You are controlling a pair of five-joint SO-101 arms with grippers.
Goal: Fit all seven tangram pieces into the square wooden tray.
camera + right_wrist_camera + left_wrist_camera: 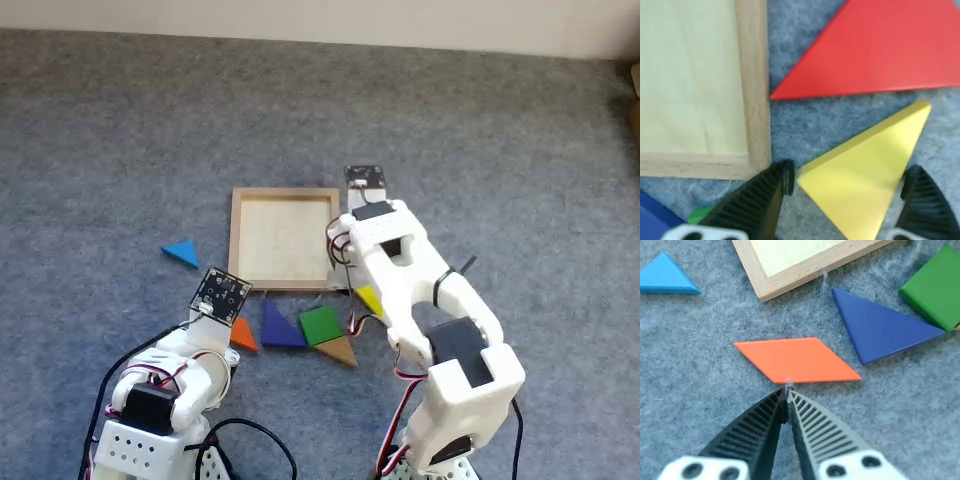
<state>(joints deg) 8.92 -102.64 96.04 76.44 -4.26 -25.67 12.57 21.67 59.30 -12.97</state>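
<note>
Grey carpet (120, 130), square wooden tray (236, 240) at its middle.
Left gripper (786, 390) is pressed together, tips at the orange parallelogram (797, 359), whose long axis runs crosswise to it; right gripper (851, 177) spreads around the yellow triangle (875, 150) by the tray's corner, one tip aimed at the red triangle (880, 50), partly cut off.

Left arm (165, 395): you'll see a white plastic shell with black motor blocks.
Right arm (430, 300): the same white shell and black motors.
Wiring: thin red-and-white leads (165, 375) at the joints, and a black cable (255, 440) looped by your left base.
Left gripper (786, 390): one black ribbed finger and one grey, on white mounts with screw holes.
Right gripper (850, 177): black fingers on pale mounts.
</note>
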